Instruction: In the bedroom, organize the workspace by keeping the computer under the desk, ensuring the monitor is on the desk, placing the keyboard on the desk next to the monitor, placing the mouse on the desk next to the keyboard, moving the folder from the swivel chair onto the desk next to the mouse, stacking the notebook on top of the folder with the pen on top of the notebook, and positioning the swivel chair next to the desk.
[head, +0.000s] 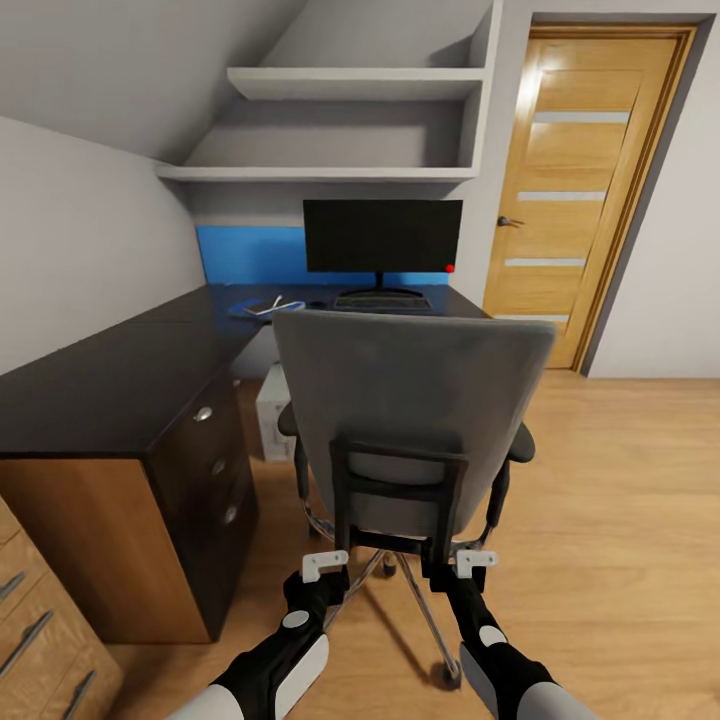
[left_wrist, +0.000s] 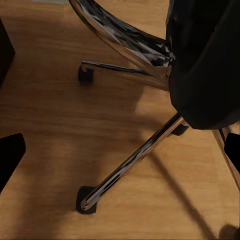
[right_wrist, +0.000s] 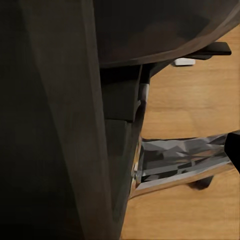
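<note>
Both pincers (head: 325, 565) (head: 476, 558) at swivel chair (head: 412, 400) back frame — grip unclear.

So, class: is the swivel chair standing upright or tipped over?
Upright: the swivel chair has its backrest vertical, and its chrome base rests its castors on the floor.

Black tabletop (head: 190, 312) carries monitor (head: 382, 236), keyboard (head: 382, 301), blue folder (head: 262, 307); swivel chair (head: 410, 400) on wood floor (head: 620, 520).
</note>
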